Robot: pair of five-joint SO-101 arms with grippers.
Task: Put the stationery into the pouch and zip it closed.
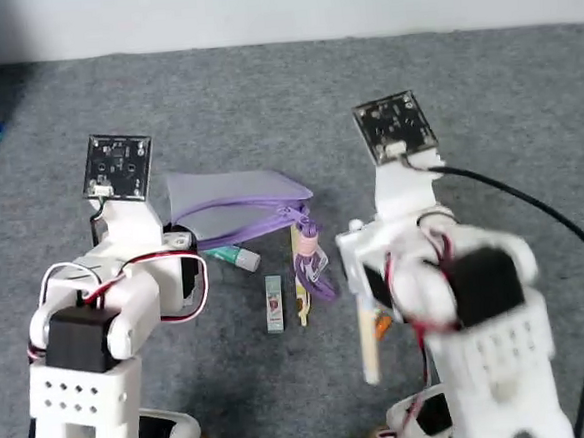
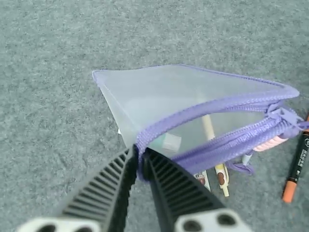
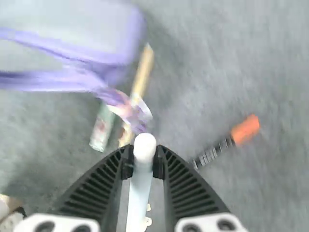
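The left jaws are clamped on the purple zipper edge of the open pouch (image 2: pixel 159 94). The right jaws grip a white pen (image 3: pixel 143 146), to the right of the pouch.

left gripper (image 2: pixel 139 157), right gripper (image 3: pixel 144 155) — both clamped

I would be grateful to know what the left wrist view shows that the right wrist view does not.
The left wrist view adds the left gripper, shut on the zipper edge at the open mouth of the pouch. The right wrist view adds the right gripper, shut on a white pen. Both share the purple pouch and the orange-tipped marker lying beside it.
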